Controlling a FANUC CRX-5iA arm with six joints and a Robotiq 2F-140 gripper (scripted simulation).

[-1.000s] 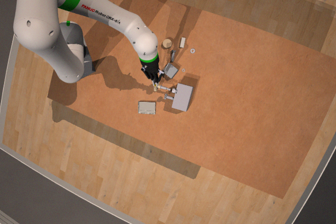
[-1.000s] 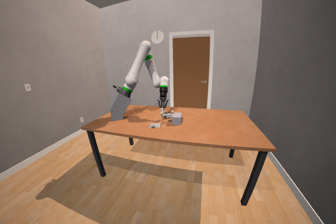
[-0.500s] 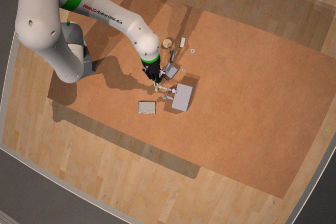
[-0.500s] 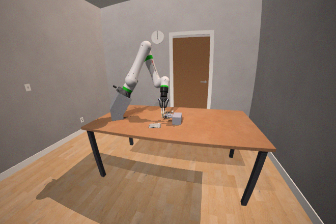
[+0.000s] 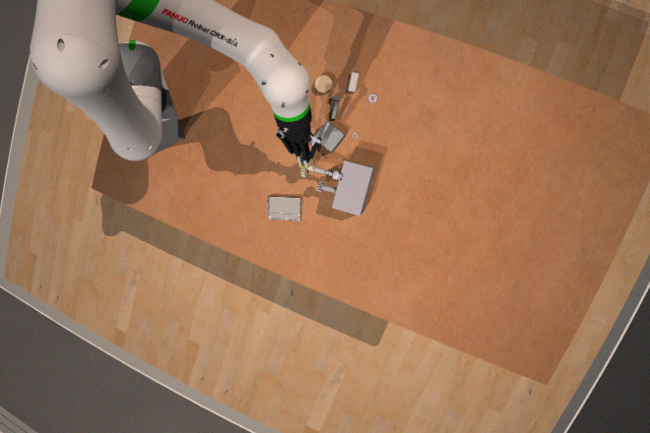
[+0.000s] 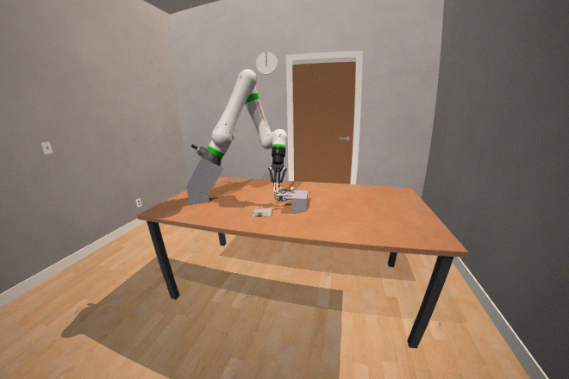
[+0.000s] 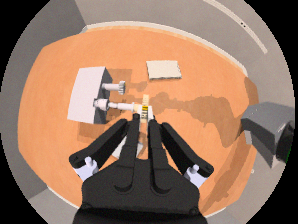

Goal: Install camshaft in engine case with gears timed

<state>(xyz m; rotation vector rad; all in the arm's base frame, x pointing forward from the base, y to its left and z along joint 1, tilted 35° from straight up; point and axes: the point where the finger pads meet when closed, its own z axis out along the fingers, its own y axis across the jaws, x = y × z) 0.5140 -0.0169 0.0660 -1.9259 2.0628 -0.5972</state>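
The grey engine case [image 5: 354,187] stands upright on the table; it also shows in the wrist view [image 7: 88,94] and in the side view [image 6: 299,200]. The small crank gear [image 5: 321,188] sticks out of the case's front on a short shaft [image 7: 113,87]. My gripper [image 5: 301,164] points down and is shut on the camshaft [image 5: 320,172] at its big-gear end [image 7: 144,107]. The camshaft lies level above the table, beside the crank shaft. Its far end reaches the case's front face [image 7: 103,104]. I cannot tell how deep it sits, and the gear marks are too small to see.
A flat grey plate [image 5: 284,208] lies left of the case. Behind the gripper are a grey block [image 5: 330,137], a dark cylinder [image 5: 334,106], a round wooden disc [image 5: 323,84], a small pale block [image 5: 353,82] and two washers [image 5: 372,97]. The robot's base [image 5: 147,96] stands at the table's left.
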